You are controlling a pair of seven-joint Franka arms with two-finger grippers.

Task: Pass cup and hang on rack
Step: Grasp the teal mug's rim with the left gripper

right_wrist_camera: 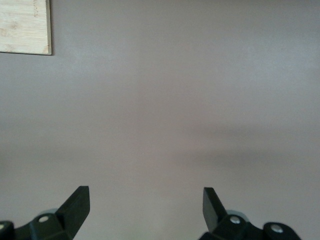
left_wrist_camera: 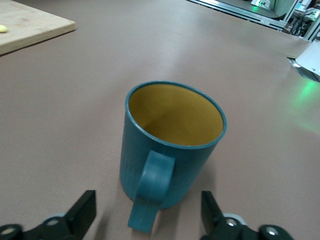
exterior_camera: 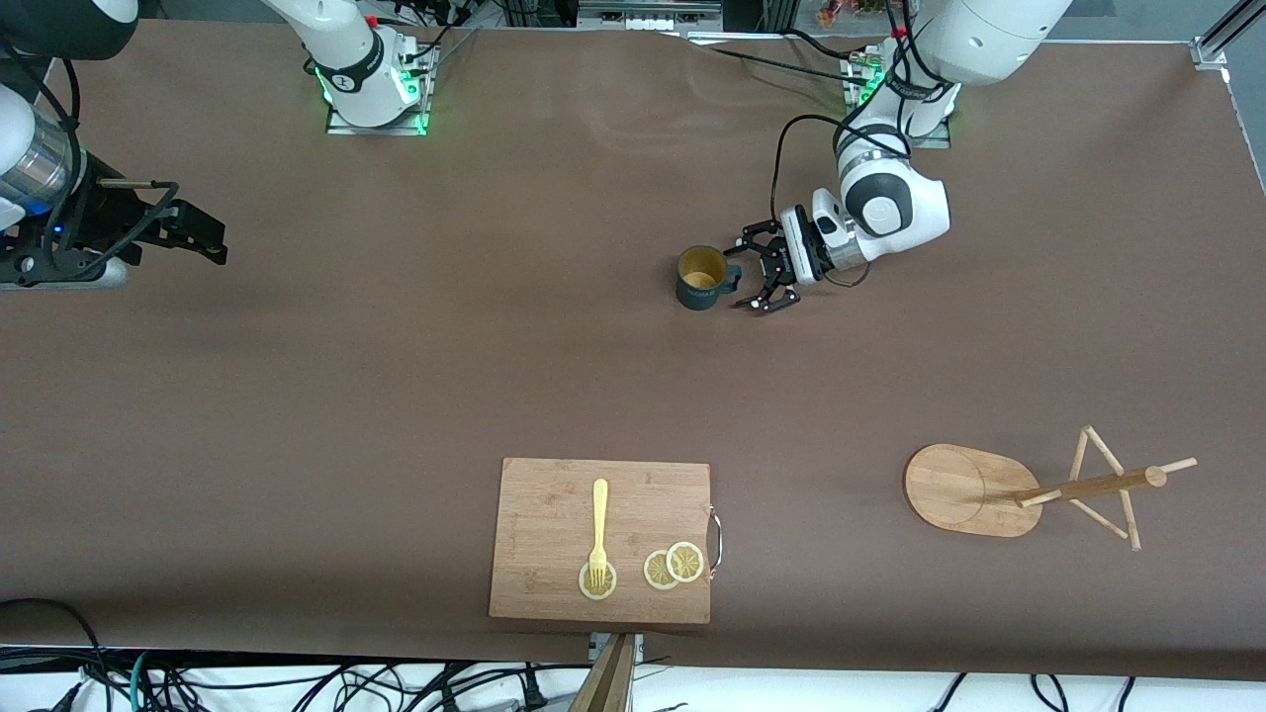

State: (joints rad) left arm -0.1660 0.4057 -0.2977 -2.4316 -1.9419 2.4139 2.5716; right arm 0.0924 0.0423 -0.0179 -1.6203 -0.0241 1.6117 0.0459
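The dark teal cup [exterior_camera: 700, 280] with a yellow-tan inside stands upright on the brown table, its handle turned toward my left gripper [exterior_camera: 746, 276]. In the left wrist view the cup [left_wrist_camera: 170, 145] is just ahead of the left gripper [left_wrist_camera: 148, 201]. The fingers are open, one on each side of the handle, and do not touch it. My right gripper [exterior_camera: 203, 237] is open and empty over bare table at the right arm's end, as the right wrist view [right_wrist_camera: 145, 194] shows. The wooden rack [exterior_camera: 974, 489] is nearer the front camera, toward the left arm's end.
A bamboo cutting board [exterior_camera: 554, 494] lies at the front edge with a yellow fork [exterior_camera: 598, 524] and lemon slices [exterior_camera: 673, 566] on it. Its corner shows in the left wrist view [left_wrist_camera: 30, 27] and the right wrist view [right_wrist_camera: 25, 27]. Cables hang off the table's front edge.
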